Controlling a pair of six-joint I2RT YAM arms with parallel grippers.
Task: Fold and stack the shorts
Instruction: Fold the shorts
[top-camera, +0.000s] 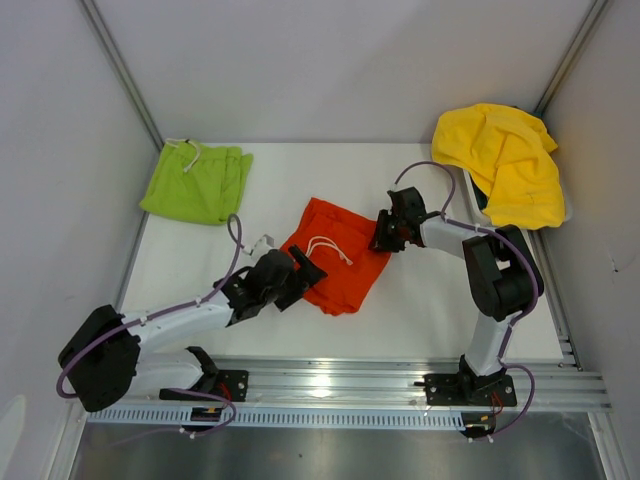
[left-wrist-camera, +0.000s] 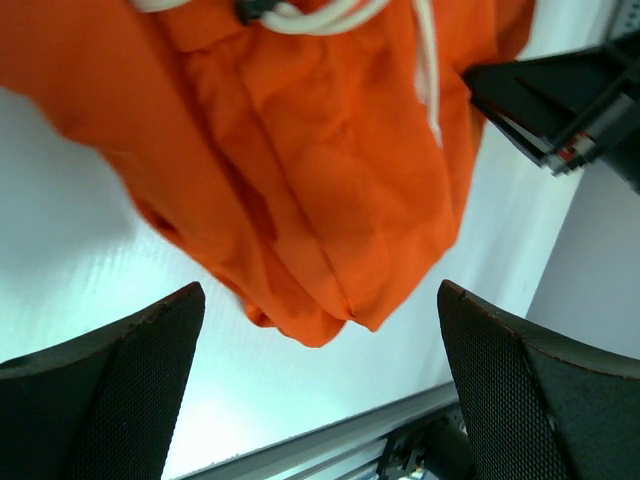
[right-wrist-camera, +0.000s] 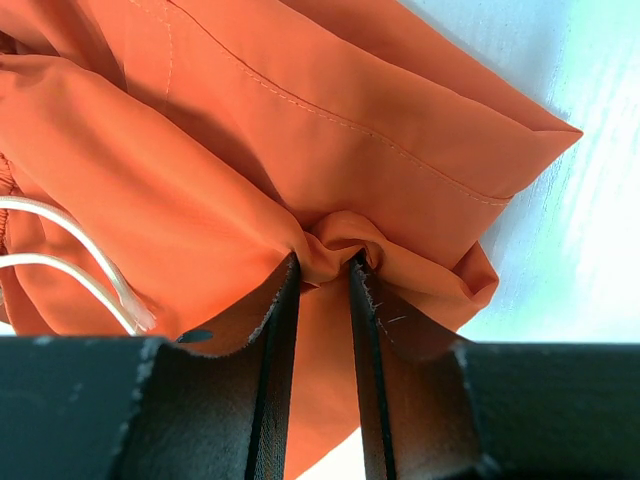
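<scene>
At the near edge, the aluminium rail (top-camera: 340, 372) carrying both arm bases is noted. Just beyond it, at the near-left side of the orange-red shorts (top-camera: 338, 268), the left gripper (top-camera: 303, 272) is found with its jaws spread wide. In the left wrist view nothing is held between them, and the hem lies ahead of the fingertips; contact cannot be confirmed.

The orange-red shorts are located at the middle of the white table (top-camera: 430, 300). They lie mostly flat in a rough square, with the white drawstring (top-camera: 328, 247) exposed on top. At their far-right edge the right gripper (top-camera: 385, 235) is clamped on a pinch of fabric. In the right wrist view a ridge of orange cloth is seen pressed between the two fingers.

Well to the far left of the orange-red shorts, near the back corner, the lime-green shorts (top-camera: 198, 182) are observed lying flat and compact. They are judged to be folded already. To the far right of the orange-red shorts, a yellow cloth (top-camera: 505, 160) is draped over a dark object (top-camera: 482, 196) that cannot be identified.

The task is assessed as roughly half complete. One pair appears finished. The fold of the orange-red pair is judged to be in hand and incomplete, and no stacking has been done, the two pairs being well apart.
</scene>
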